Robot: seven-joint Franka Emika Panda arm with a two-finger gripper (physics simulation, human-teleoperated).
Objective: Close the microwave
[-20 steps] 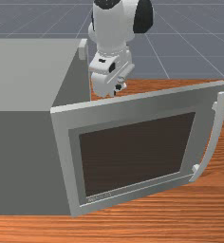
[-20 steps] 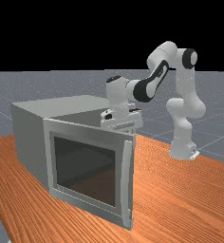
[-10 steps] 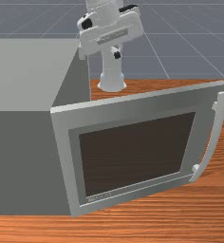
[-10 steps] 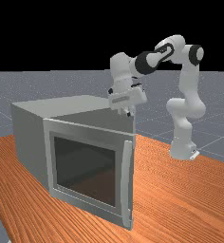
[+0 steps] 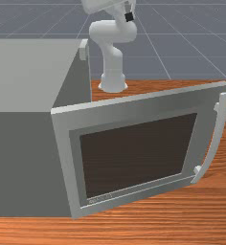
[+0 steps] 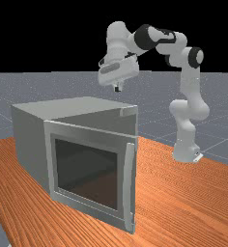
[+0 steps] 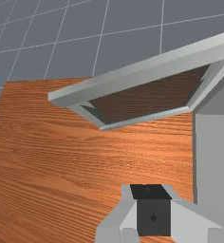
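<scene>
One big grey box-shaped microwave (image 6: 31,140) stands at the far view's left on the orange-brown wooden table (image 6: 193,193). Its grey-framed door (image 6: 87,137) stands open, with a dark window (image 6: 87,169), then a pale bowed handle (image 6: 129,183) along the free edge. Higher up, apart from both, hangs my white two-finger claw (image 6: 118,88), fingers together. My white arm's base (image 6: 186,149) is farther right. The front view gives the door's outer face, with faint lettering below the window; my wrist view gives the inner face.
</scene>
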